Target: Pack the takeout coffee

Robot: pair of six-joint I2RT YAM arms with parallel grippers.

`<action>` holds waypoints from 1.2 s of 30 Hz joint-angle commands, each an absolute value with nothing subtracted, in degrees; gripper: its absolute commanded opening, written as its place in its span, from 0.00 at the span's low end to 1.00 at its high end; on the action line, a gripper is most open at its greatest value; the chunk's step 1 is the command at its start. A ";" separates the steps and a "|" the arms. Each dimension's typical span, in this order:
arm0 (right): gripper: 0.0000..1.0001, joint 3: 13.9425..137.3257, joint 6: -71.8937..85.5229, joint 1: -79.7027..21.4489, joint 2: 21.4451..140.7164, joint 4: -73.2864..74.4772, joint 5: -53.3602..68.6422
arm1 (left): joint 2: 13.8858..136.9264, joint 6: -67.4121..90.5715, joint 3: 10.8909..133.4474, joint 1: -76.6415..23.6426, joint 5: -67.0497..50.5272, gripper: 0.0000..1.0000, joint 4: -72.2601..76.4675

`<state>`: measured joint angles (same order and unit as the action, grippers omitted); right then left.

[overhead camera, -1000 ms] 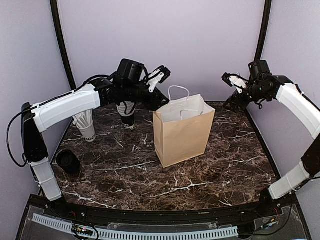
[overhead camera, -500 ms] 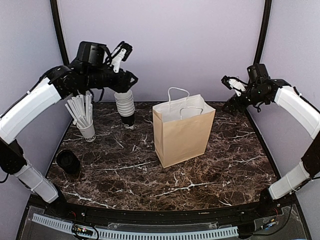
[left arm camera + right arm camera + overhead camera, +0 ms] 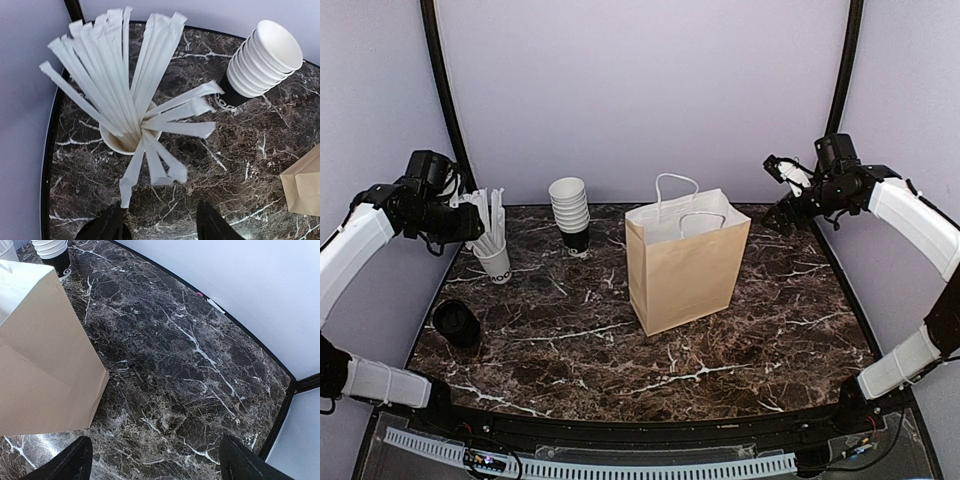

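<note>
While the left gripper (image 3: 160, 231) hangs spread apart and empty by a white cup of wrapped straws (image 3: 131, 137), a low black round object (image 3: 455, 322) sits nearer on the marble table (image 3: 620, 350); whether it is a lidded coffee cannot be told. Next comes a stack of lidless cups (image 3: 569, 205), then the upright, open brown paper bag (image 3: 685, 270), its contents hidden. The right gripper (image 3: 155, 467) hovers beyond it, spread wide, empty.

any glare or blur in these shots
Right wrist view: pale glare on the marble tabletop beside the brown paper bag. Left wrist view: the white sticks look blurred, mostly at their near ends. Top view: even light, soft shadows only.
</note>
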<state>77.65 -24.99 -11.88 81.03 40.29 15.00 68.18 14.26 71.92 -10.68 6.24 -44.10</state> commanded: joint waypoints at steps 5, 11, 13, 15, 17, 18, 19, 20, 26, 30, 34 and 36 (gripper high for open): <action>0.89 76.99 -24.78 -11.60 78.15 38.93 15.61 | 68.95 15.84 65.58 -5.48 -2.09 0.51 -44.88; 0.89 76.12 -24.65 -11.59 77.60 38.85 15.71 | 71.01 14.33 65.67 -3.90 -1.88 0.47 -41.33; 0.89 76.16 -24.61 -11.58 77.58 38.87 15.73 | 72.08 13.44 66.07 -3.67 -1.15 0.45 -40.37; 0.89 76.27 -24.62 -11.60 77.65 38.91 15.74 | 73.27 12.85 66.59 -3.48 -0.81 0.41 -39.97; 0.89 76.45 -24.68 -11.60 77.74 39.02 15.78 | 74.25 12.38 67.18 -3.36 -0.77 0.37 -39.64; 0.89 76.46 -24.64 -11.60 77.80 39.02 15.75 | 74.48 12.30 67.29 -3.41 -0.79 0.35 -39.15; 0.89 76.46 -24.64 -11.61 77.85 39.02 15.78 | 74.76 12.11 67.49 -3.42 -0.79 0.33 -38.96; 0.89 76.42 -24.61 -11.56 77.82 39.01 15.74 | 74.87 12.07 67.54 -3.38 0.57 0.29 -38.61; 0.89 76.20 -24.54 -11.60 78.25 38.76 15.98 | 75.48 11.41 67.91 -3.34 1.83 0.17 -37.87; 0.89 76.49 -24.35 -11.60 78.67 38.67 16.32 | 75.90 10.97 68.15 -3.26 2.25 0.13 -37.63; 0.89 76.98 -24.20 -11.55 79.03 38.76 16.69 | 76.27 10.36 69.58 -3.40 2.25 0.00 -39.28; 0.89 77.16 -24.16 -11.60 79.17 38.85 16.73 | 75.98 9.97 71.27 -3.37 2.74 0.00 -41.21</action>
<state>76.55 -24.86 -11.88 78.91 40.27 15.66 76.47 11.18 67.22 -3.64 1.74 -38.65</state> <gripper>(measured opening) 0.892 0.045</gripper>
